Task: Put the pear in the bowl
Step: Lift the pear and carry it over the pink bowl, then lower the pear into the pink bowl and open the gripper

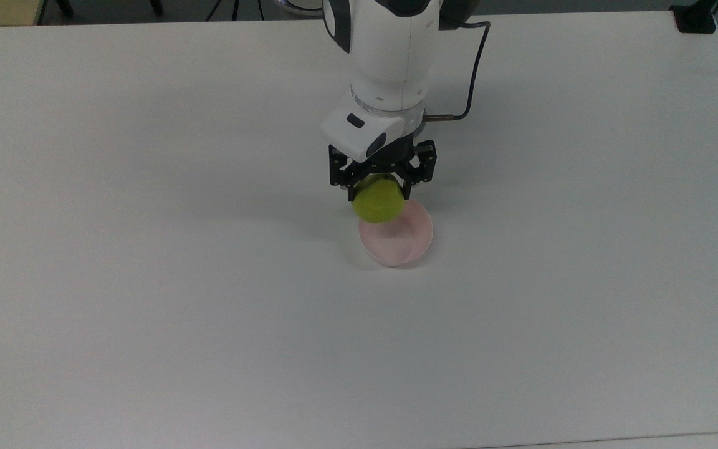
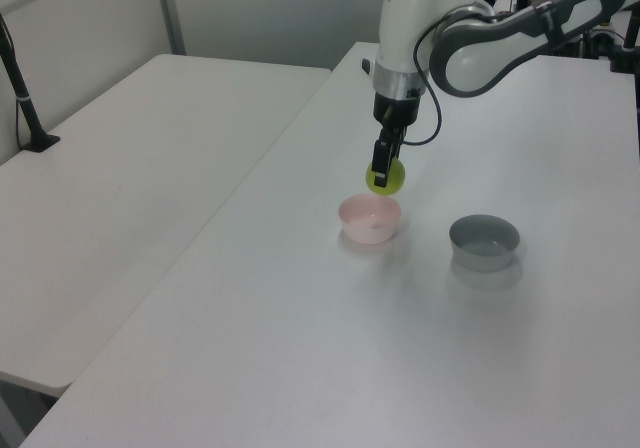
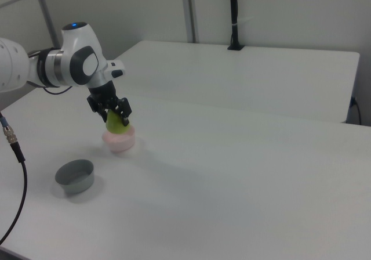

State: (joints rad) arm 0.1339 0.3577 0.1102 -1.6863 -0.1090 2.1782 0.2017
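My gripper is shut on the yellow-green pear and holds it in the air. The pale pink bowl stands on the white table. In the top view the pear overlaps the bowl's upper left rim. From the left view and the right view the pear hangs just above the bowl's rim, apart from it.
A grey straight-sided bowl stands on the table to the left view's right of the pink bowl. A black cable runs from the wrist. A second white table adjoins mine.
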